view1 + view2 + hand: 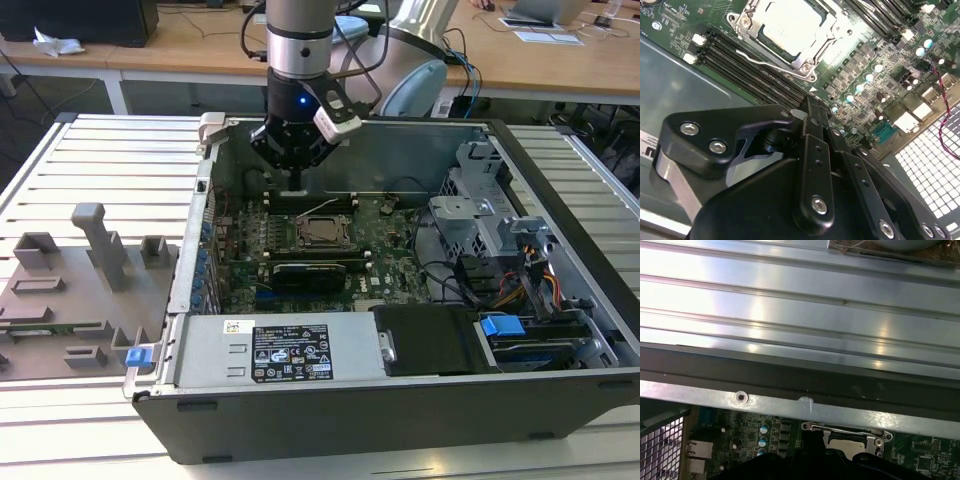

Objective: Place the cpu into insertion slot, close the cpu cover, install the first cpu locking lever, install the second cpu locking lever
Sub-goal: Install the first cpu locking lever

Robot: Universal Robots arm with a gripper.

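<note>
The cpu (pixel 322 232) sits in the insertion slot (pixel 756 31) beneath the lowered cpu cover (pixel 837 27). In the exterior view, the pincer (pixel 300 185), closed and empty, hovers at its 11 o'clock. Likely hazard: slipping off the thin locking lever (pixel 765 61) and scraping the memory slots (pixel 740 67).

cpu (pixel 790 25): metal top, dull silver-grey, matt, smooth
cpu cover (pixel 810 60) around it: bright silver metal, glossy, catching highlights
motherboard (pixel 875 65) inside the computer case (pixel 380 410): green board with a lacquered sheen
computer case: outer wall dark and matt; inner panels bare grey sheet metal
gripper (pixel 300 182) above the case: black body, satin finish, shiny steel screw heads
worktop (pixel 100 150) under the case: ribbed metal slats, brushed, reflecting light
fixture tray (pixel 60 300) beside the case: grey plastic, matt
</note>
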